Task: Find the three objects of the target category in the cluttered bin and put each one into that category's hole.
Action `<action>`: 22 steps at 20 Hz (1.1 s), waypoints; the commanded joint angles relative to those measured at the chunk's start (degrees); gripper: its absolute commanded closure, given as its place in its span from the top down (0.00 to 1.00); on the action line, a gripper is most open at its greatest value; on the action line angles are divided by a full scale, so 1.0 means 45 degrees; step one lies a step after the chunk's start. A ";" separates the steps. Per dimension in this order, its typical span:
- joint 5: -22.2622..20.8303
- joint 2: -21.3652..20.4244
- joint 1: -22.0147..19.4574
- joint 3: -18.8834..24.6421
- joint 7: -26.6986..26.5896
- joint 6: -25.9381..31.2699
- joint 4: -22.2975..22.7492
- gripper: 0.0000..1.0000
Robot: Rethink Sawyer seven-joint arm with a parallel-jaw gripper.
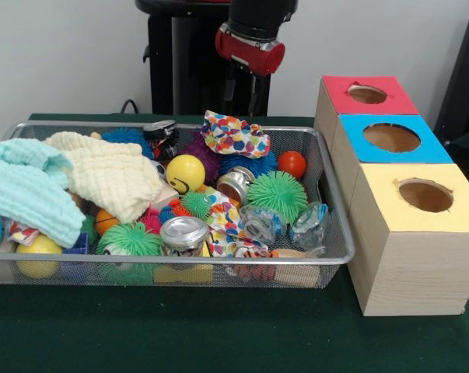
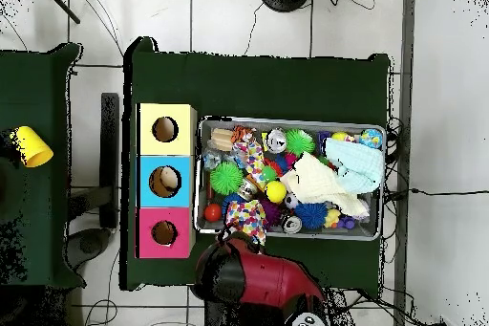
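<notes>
A wire mesh bin (image 1: 333,203) (image 2: 287,120) holds a jumble of things. In it lie a yellow smiley ball (image 1: 185,172), an orange-red ball (image 1: 292,163), green spiky balls (image 1: 276,194), crushed cans (image 1: 183,233), a polka-dot cloth (image 1: 234,136), a cream cloth (image 1: 113,175) and a mint cloth (image 1: 24,186). Beside the bin stand three wooden boxes with round holes: red (image 1: 366,94) (image 2: 163,232), blue (image 1: 391,137) (image 2: 164,181) and yellow (image 1: 425,194) (image 2: 164,129). My gripper (image 1: 242,92) hangs above the bin's far edge, behind the polka-dot cloth, and holds nothing that I can see.
Bin and boxes rest on a dark green table cover (image 1: 218,326). The red arm (image 2: 258,279) covers the table edge by the red box in the overhead view. A yellow cup (image 2: 33,146) sits on a separate green surface.
</notes>
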 commanded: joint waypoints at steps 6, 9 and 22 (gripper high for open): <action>-0.0570 0.0471 -0.0685 0.1537 -0.0456 0.1352 -0.1583 1.00; -0.0434 0.0609 -0.0811 0.1548 -0.0227 0.1209 -0.1532 1.00; -0.1673 0.1235 -0.1324 0.1508 -0.0063 -0.0395 -0.1586 1.00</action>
